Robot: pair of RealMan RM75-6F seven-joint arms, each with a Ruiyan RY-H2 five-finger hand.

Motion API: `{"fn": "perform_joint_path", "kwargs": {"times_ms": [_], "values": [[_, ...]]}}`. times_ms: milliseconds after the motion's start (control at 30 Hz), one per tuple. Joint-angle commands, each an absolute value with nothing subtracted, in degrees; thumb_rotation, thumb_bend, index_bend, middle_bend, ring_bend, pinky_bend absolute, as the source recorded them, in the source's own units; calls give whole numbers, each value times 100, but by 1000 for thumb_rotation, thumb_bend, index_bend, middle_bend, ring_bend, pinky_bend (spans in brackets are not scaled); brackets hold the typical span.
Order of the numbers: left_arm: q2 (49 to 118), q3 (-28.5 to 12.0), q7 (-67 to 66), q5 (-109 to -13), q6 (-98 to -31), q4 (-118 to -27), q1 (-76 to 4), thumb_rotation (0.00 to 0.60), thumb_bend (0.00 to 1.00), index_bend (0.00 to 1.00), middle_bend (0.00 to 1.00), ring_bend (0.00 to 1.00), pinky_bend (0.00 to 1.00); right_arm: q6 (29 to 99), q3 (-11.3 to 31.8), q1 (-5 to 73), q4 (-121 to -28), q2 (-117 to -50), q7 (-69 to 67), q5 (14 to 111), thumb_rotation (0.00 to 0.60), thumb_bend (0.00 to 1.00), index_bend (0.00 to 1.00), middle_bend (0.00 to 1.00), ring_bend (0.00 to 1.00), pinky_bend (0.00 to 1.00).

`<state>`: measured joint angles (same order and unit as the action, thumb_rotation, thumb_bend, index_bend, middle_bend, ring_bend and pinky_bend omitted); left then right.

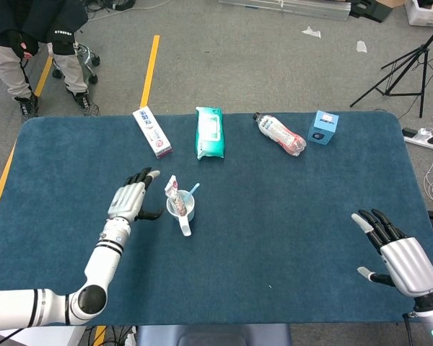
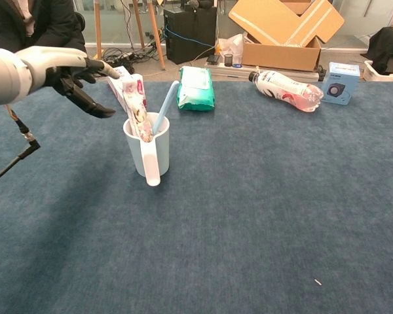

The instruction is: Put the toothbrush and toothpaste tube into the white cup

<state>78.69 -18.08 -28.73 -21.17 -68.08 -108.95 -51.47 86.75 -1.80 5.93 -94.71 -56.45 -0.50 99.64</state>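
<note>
The white cup (image 1: 182,207) (image 2: 147,150) stands left of the table's middle, handle toward me. A light blue toothbrush (image 1: 190,192) (image 2: 164,108) leans out of it to the right. The pink-patterned toothpaste tube (image 1: 173,192) (image 2: 137,108) stands in it, leaning left. My left hand (image 1: 128,200) (image 2: 75,75) hovers just left of the cup with fingers spread, holding nothing and apart from the tube. My right hand (image 1: 397,252) hovers open near the table's front right corner, far from the cup.
Along the far edge lie a pink-white box (image 1: 152,132), a green wipes pack (image 1: 208,132), a clear bottle (image 1: 279,134) and a small blue box (image 1: 322,127). A person (image 1: 36,43) stands beyond the far left corner. A tripod (image 1: 404,68) stands at the far right.
</note>
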Motion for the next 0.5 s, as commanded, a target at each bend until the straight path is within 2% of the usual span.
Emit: {"fn": "perform_joint_path", "kwargs": {"times_ms": [33, 200, 500], "values": [[7546, -1743, -2746, -2282, -6933, -11217, -4920, 600, 289, 64, 0, 0, 0, 8675, -178, 591, -9473, -5649, -38, 9957, 600, 0, 43, 114, 57, 423], [7015, -1488, -2416, -2937, -7112, -11665, -4426, 600, 289, 63, 0, 0, 0, 8651, -172, 595, -9480, -5656, -11, 9929, 600, 0, 43, 114, 57, 423], [5827, -643, -1664, -4789, -7372, -12095, -3250, 600, 289, 67, 0, 0, 0, 8593, -129, 599, -9518, -5684, 99, 9800, 600, 0, 43, 114, 57, 423]]}}
